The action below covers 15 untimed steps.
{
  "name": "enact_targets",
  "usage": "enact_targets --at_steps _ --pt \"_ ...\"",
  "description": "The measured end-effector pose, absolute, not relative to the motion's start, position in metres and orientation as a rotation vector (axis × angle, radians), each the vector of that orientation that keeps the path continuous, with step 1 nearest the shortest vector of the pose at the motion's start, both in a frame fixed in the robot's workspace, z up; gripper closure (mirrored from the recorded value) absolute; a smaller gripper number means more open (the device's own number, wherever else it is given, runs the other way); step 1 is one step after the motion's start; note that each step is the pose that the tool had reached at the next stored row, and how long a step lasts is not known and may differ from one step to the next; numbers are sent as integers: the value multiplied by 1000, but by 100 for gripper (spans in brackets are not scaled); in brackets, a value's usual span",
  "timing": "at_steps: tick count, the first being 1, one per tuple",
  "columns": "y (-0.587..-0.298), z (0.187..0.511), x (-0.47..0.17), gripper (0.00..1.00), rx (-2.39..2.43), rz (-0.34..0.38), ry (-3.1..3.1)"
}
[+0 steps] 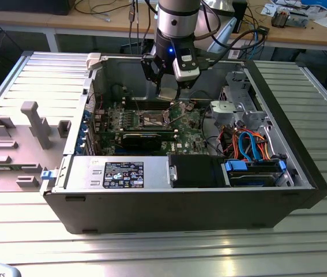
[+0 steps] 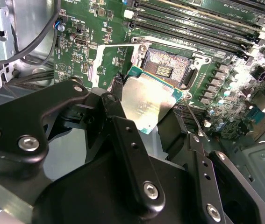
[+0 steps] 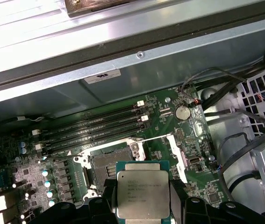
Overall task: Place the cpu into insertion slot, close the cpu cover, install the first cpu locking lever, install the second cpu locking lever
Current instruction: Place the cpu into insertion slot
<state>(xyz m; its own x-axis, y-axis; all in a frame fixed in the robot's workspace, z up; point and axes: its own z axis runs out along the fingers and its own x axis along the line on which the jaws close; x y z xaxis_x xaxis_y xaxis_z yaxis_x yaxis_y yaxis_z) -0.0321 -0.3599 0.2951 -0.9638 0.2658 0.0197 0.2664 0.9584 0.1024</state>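
Observation:
My gripper (image 2: 146,105) is shut on the cpu (image 2: 146,100), a flat silvery square pinched at two opposite edges by the black fingers (image 2: 118,88). It hangs tilted just above the green board, beside the insertion slot (image 2: 167,70), whose dark middle lies uncovered. In the first wrist view the cpu (image 3: 142,193) sits between the fingers, close to the insertion slot (image 3: 111,165). The cpu cover (image 2: 94,65) is swung open next to the slot, also seen as a silvery frame (image 3: 176,154). In the exterior view the gripper (image 1: 166,93) hovers over the slot (image 1: 151,118).
Long memory slots (image 3: 95,128) run along the far side of the slot. A black card (image 1: 146,138), the power supply (image 1: 120,173), a drive cage (image 1: 238,107) and coloured cables (image 1: 250,144) fill the open case. A grey fixture (image 1: 19,144) stands at the exterior view's left.

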Motion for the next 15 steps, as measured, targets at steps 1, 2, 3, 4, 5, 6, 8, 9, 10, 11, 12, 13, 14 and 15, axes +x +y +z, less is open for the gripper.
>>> enact_targets --at_steps 1,2,3,4,5,6,8,9,10,11,12,13,14,15 --pt "-360 295 -32 46 -422 -163 -3103" --pt "-360 295 -32 46 -423 -163 -3103" --pt "-360 295 -32 46 -424 -163 -3103" --pt "-360 295 -32 46 -424 -163 -3103" --pt "-360 295 -32 46 -425 -163 -3103" --pt "-360 295 -32 46 -426 -163 -3103" --pt "-360 295 -32 46 -427 -163 -3103" --pt "-360 295 -32 46 -428 -163 -3103" --pt "-360 295 -32 46 -428 -163 -3102" --pt "-360 295 -32 46 -429 -163 -3102" --pt "-360 295 -32 46 -430 -163 -3102" --pt "-360 295 -32 46 -431 -163 -3102" --pt "-360 295 -32 46 -432 -163 -3102" --pt "-360 295 -32 46 -433 -163 -3102"
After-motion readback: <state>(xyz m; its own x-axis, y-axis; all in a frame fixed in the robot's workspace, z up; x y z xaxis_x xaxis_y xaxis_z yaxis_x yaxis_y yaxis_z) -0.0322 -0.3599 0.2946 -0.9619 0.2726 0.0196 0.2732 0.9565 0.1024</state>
